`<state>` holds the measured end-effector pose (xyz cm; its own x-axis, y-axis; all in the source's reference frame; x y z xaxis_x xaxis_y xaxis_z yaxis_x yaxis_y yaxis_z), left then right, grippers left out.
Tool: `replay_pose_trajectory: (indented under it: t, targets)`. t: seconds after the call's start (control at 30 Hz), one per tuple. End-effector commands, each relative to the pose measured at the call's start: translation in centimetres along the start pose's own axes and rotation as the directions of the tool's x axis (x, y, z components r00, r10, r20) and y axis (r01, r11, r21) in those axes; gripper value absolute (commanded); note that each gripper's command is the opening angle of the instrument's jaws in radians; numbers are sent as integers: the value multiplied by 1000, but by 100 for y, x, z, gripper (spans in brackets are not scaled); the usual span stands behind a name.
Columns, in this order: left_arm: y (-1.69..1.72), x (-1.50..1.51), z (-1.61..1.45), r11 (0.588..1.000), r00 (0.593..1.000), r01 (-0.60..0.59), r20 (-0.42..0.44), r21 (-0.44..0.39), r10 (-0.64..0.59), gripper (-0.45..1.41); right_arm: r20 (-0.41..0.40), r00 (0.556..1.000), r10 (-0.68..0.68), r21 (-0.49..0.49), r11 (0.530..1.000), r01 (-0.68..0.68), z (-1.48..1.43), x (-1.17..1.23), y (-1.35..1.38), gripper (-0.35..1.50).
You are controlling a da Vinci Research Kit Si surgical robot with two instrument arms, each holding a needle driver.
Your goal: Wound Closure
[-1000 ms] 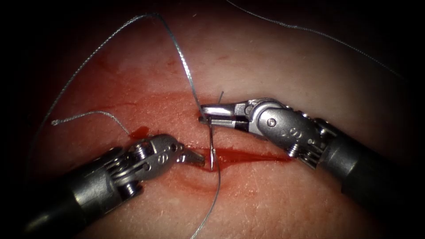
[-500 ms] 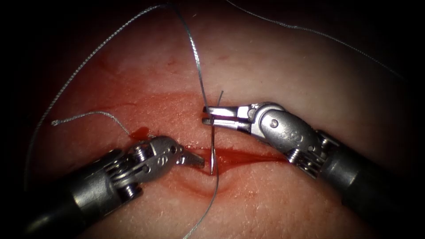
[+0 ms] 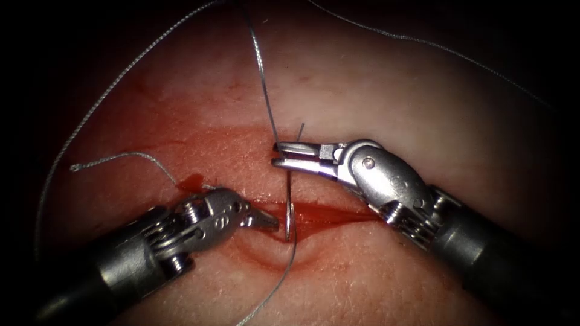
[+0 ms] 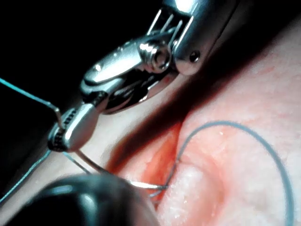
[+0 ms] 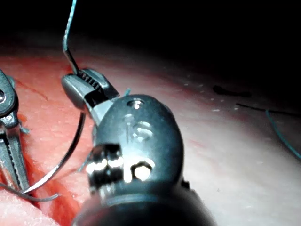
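cut point(image 3: 329, 212) centre: blocked by needle point(image 3: 289, 205), thread point(image 3: 266, 102) | tissue point(image 3: 423, 90) upper right: open

Dark surround, no room detail visible, spot-lit centre, edges fade to black

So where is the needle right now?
In the endoscope view, the needle hangs from the right tool, its tip at the cut, beside the left tool.

Curved needle point(image 3: 289, 202) near-upright, tip in cut point(image 3: 326, 212), thread point(image 3: 261, 72) trailing.
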<state>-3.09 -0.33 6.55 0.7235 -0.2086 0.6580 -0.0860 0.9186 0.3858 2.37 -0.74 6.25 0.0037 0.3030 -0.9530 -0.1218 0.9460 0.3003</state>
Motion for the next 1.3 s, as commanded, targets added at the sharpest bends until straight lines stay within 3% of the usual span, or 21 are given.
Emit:
replay_pose_trajectory:
  t: [0.03, 0.07, 0.43, 0.63, 0.9, 0.93, 0.97, 1.0, 1.07, 1.17, 1.3]
  targets:
    - [8, -9, -4, 1000, 1000, -10, 4, -8, 10, -40, -6, 1000, 5, -1, 1000, -5, 6, 8, 7, -35]
    - [6, -9, -3, 1000, 1000, -21, 3, -5, 21, -18, -5, 999, 34, 6, 999, -34, 6, 8, 8, -35]
    - [-3, -7, 4, 999, 999, -33, 6, 38, 32, -6, -28, 988, 149, 24, 989, -149, 3, -4, 12, -35]
    - [-2, -7, 4, 999, 999, -34, 6, 40, 33, -6, -44, 997, 59, 12, 998, -59, 2, 4, 23, -35]
    - [0, -8, 4, 999, 999, -34, 6, 40, 34, -10, -52, 998, 40, 0, 999, -40, 3, 7, 41, -35]
    - [1, -8, 4, 999, 999, -34, 6, 41, 34, -18, -55, 998, 41, -2, 999, -41, 3, 8, 43, -35]
    - [7, -10, -1, 999, 999, -32, 6, 28, 32, -45, -55, 998, 42, -3, 999, -42, 3, 8, 46, -35]
    - [11, -13, -5, 999, 1000, -30, 5, 10, 30, -45, -55, 998, 42, -4, 999, -42, 3, 8, 46, -35]
    - [23, -19, -16, 999, 999, -34, 1, -38, 34, -15, -55, 998, 40, 0, 999, -40, 2, 6, 47, -35]
    - [33, -25, -32, 997, 999, -36, -1, -71, 36, -21, -51, 997, 64, -2, 998, -64, -2, 6, 49, -35]
    - [32, -24, -31, 995, 999, -37, 0, -91, 37, -21, -43, 991, 127, -11, 992, -127, -5, 4, 47, -35]
